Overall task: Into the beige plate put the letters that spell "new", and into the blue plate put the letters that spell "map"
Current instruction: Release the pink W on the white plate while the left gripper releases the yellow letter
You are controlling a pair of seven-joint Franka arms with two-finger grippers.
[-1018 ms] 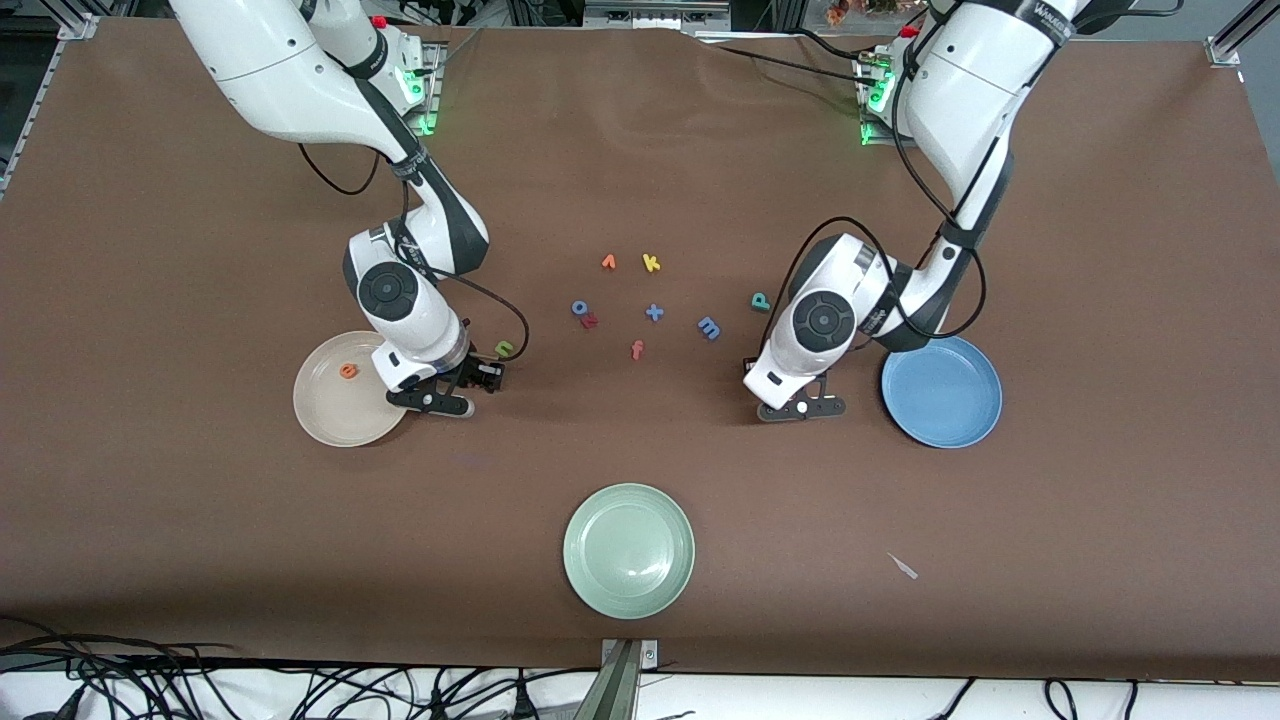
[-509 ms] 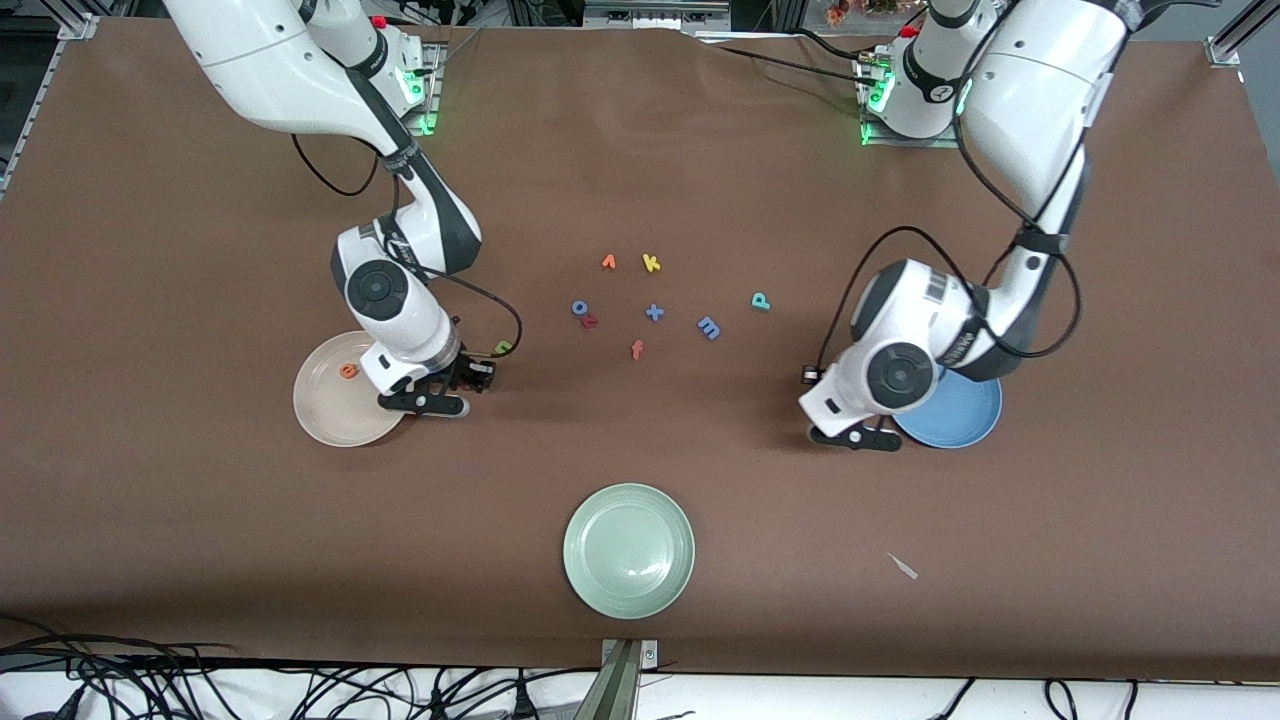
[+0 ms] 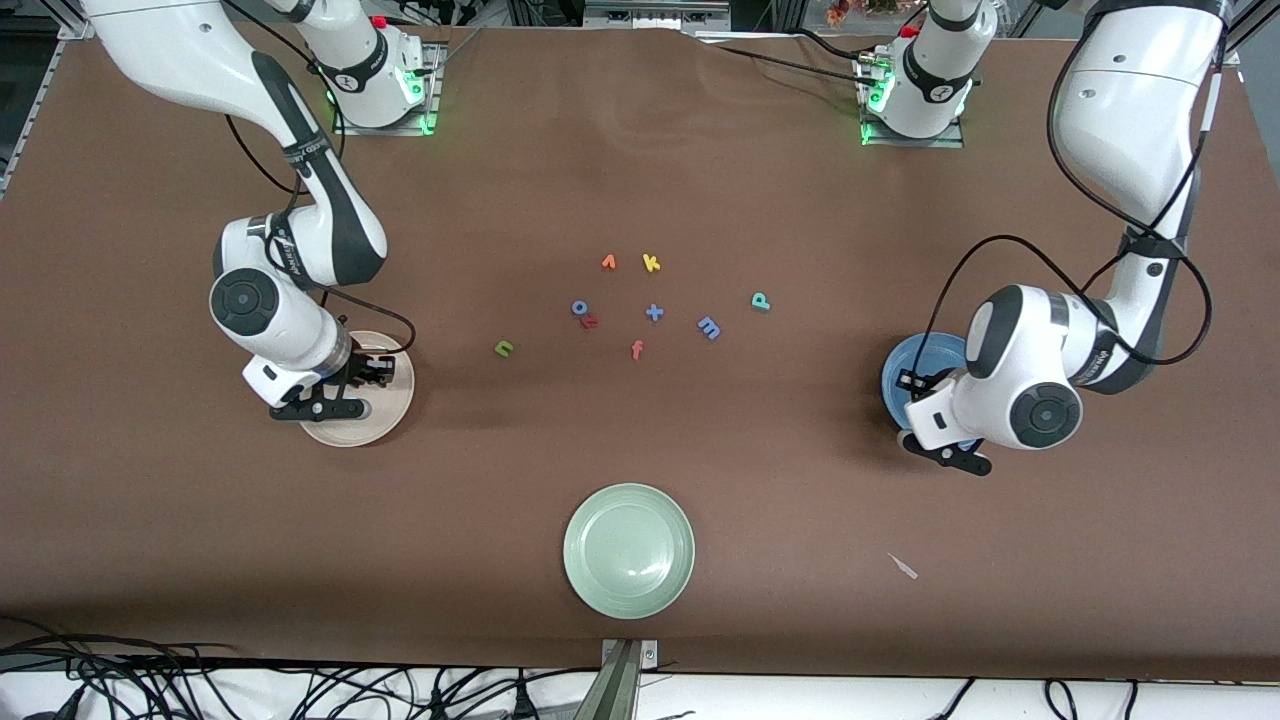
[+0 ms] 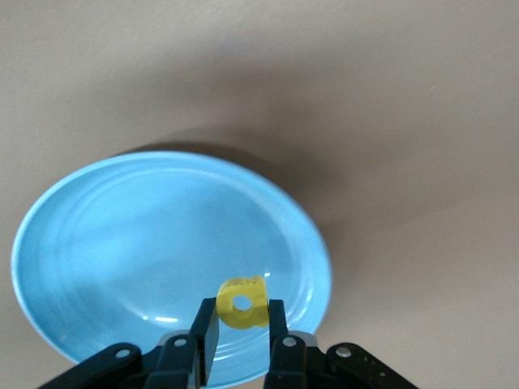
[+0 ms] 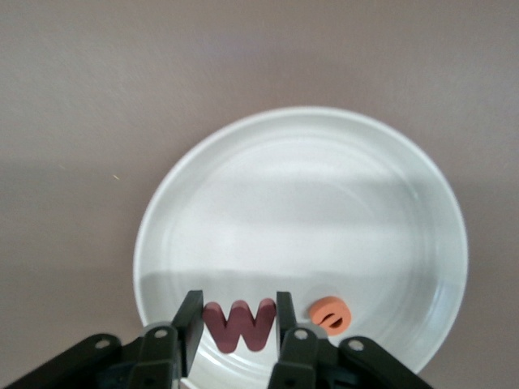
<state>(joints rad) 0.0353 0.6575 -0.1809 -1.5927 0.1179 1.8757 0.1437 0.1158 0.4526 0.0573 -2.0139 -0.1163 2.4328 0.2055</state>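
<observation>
We find the right gripper (image 5: 235,324) pinching the red w (image 5: 239,324) over the beige plate (image 5: 324,203) beside the orange e (image 5: 330,315), and the left gripper (image 4: 242,324) pinching the yellow a (image 4: 242,303) over the blue plate (image 4: 122,243), both low in their wrist views; we advise lowering before release.

loose foam letters on the table read n (image 3: 504,347), k (image 3: 651,262), m (image 3: 709,327), p (image 3: 760,300), f (image 3: 637,349); the right gripper's (image 5: 235,324) reads w (image 5: 239,325).
</observation>
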